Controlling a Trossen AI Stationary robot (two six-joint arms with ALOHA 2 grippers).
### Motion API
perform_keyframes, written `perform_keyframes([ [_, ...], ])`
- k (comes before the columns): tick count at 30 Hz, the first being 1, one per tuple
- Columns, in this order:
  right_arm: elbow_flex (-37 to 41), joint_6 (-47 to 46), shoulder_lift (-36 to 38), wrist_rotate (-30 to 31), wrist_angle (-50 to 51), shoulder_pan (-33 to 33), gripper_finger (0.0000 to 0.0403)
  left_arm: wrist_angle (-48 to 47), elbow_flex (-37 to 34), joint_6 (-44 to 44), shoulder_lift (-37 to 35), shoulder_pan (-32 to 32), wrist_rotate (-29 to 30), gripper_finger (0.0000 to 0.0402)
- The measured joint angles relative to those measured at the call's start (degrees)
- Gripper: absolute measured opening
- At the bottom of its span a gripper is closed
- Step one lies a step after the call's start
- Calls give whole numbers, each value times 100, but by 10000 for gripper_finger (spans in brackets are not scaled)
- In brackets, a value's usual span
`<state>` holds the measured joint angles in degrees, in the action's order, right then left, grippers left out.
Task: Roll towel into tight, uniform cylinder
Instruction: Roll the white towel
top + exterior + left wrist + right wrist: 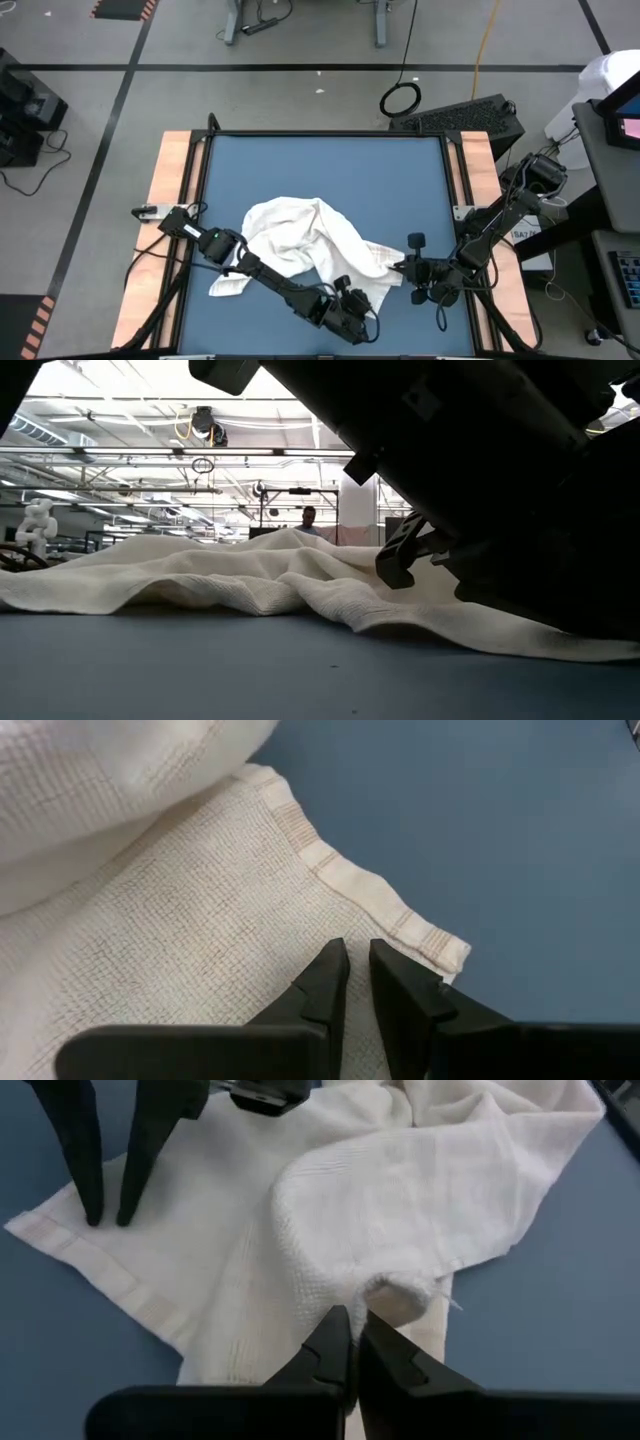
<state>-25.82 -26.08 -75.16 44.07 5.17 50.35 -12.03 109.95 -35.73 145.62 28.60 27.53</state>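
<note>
Dark fingers of the left gripper (358,982) stand nearly together, a narrow slit between the tips, planted on the towel (300,245) just inside its hemmed corner (440,945). Whether cloth is nipped in that slit cannot be told; the tips appear to press down on the weave rather than lift it. In the high view this gripper (345,305) sits at the near edge of the blue mat (320,170), near the middle of its width, with the left arm lying diagonally across the towel's near-left part.

The right gripper (348,1342) is pressed together on a small raised fold (395,1292) at the towel's right edge. In the high view it (405,265) lies just right of the cloth and slightly farther from the near edge than the left gripper.

The towel is crumpled, not flat. Its long axis runs roughly from far-left to near-right across the near half of the mat, bunched high in the middle. Both grippers work its near-right end; the left is nearer the hemmed corner, the right nearer the side fold. Judged from this, spreading must come before any rolling.

No containers are in view.
</note>
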Motion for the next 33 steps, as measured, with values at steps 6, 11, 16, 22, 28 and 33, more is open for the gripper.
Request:
perform_keyframes([
  [6, 0, -164, -2, -564, -10, 0, 4, 391, -15, 14, 15, 20, -139, 56],
  [11, 0, -352, -2, -781, -63, 64, 4, 508, -20, 39, 26, 55, -287, 56],
  [16, 0, -251, 2, -566, -389, 259, 4, 461, 82, 329, 13, 185, -395, 56],
  [22, -2, 441, 13, -489, -1369, 317, 4, 392, 315, 653, 2, 310, -488, 56],
  [28, -2, 622, 13, -480, -1767, 313, 4, -31, 614, 608, -22, 308, -412, 56],
  [33, -2, 622, 13, -482, -1864, 313, 4, -194, 988, 627, -27, 317, -403, 56],
])
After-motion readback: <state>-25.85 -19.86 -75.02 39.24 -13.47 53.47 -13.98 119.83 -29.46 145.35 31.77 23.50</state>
